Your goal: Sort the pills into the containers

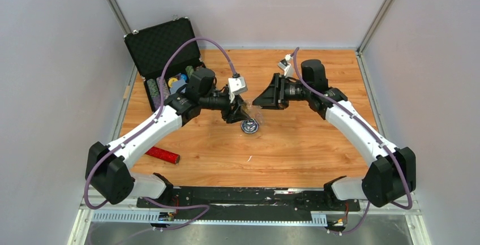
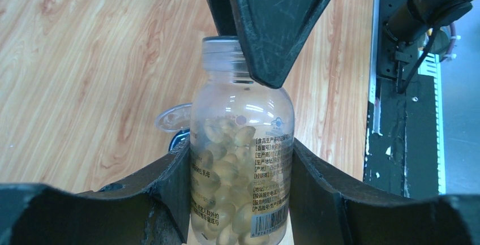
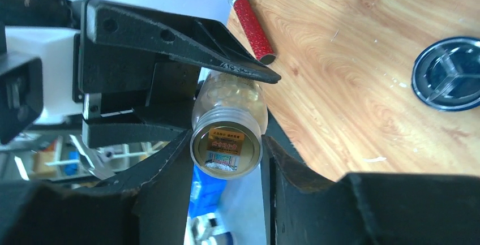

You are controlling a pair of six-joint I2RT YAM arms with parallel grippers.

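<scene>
The compartmented dish (image 1: pixel 249 125) is lying on the desk (image 1: pixel 317 149) near the middle of the top view, its dark dividers showing as three spokes in the right wrist view. It is sitting just below the two grippers, apart from both. In the left wrist view only a sliver of its dark rim is showing beside the bottle, and a clear round lid (image 2: pixel 170 117) is lying just above that sliver.

The pills (image 2: pixel 226 171), pale yellow capsules, are filling the lower part of a clear pill bottle (image 2: pixel 240 115) with a printed label. The left gripper (image 2: pixel 239 154) is clamping the bottle's body, one finger pressing on each side. The right gripper (image 3: pixel 227 138) is meeting it from the opposite side, its fingers closing in against the threaded neck. From the right wrist camera the mouth is facing the lens and showing a printed seal across it. In the left wrist view one finger of the right gripper is crossing in front of the neck and hiding its right side.

Further out, a red glittery tube (image 1: pixel 162 155) is lying at the lower left of the desk beside the left arm. An open black poker-chip case (image 1: pixel 161 44) is standing at the upper left, coloured chips (image 1: pixel 172 81) showing in its tray, partly behind the left arm and its purple cable.
</scene>
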